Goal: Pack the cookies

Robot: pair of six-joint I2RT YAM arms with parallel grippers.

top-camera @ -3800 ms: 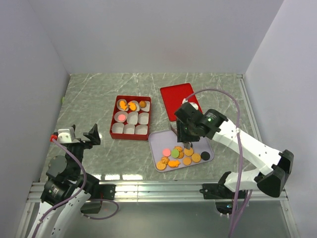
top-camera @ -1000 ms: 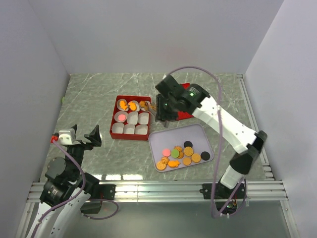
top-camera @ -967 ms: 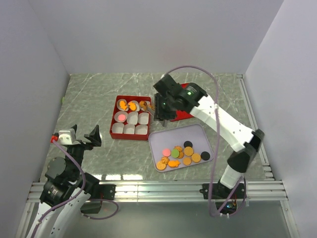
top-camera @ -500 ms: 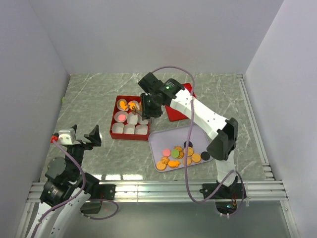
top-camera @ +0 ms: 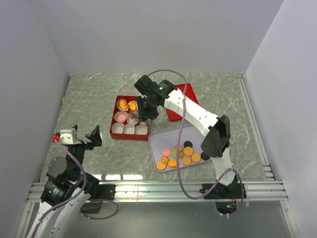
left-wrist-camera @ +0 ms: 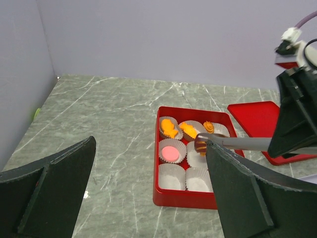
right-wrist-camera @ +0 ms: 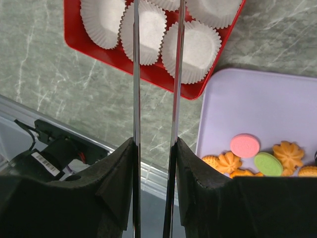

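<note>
My right gripper (top-camera: 146, 110) hangs over the red box (top-camera: 113, 130) and is shut on a pair of metal tweezers (left-wrist-camera: 237, 144). Their tips pinch a brown-and-orange cookie (left-wrist-camera: 200, 145) just above the middle paper cup. In the right wrist view the gripper (right-wrist-camera: 154, 144) shows the two blades (right-wrist-camera: 134, 74) running up out of frame, so the tips are hidden. Orange cookies (left-wrist-camera: 169, 128) fill the box's back row and a pink one (left-wrist-camera: 170, 152) lies middle left. More cookies (top-camera: 181, 156) lie on the lilac tray (top-camera: 198, 136). My left gripper (left-wrist-camera: 148, 198) stands open and empty at the near left.
The red lid (top-camera: 181, 101) lies flat behind the tray, right of the box. Empty white paper cups (right-wrist-camera: 190, 44) line the box's front row. The tray's bare part (right-wrist-camera: 247, 109) sits right of the tweezers. White walls enclose the marble table.
The right arm has swung left from over the lilac tray to above the box, carrying the cookie in the tweezers. The left arm has stayed still.
</note>
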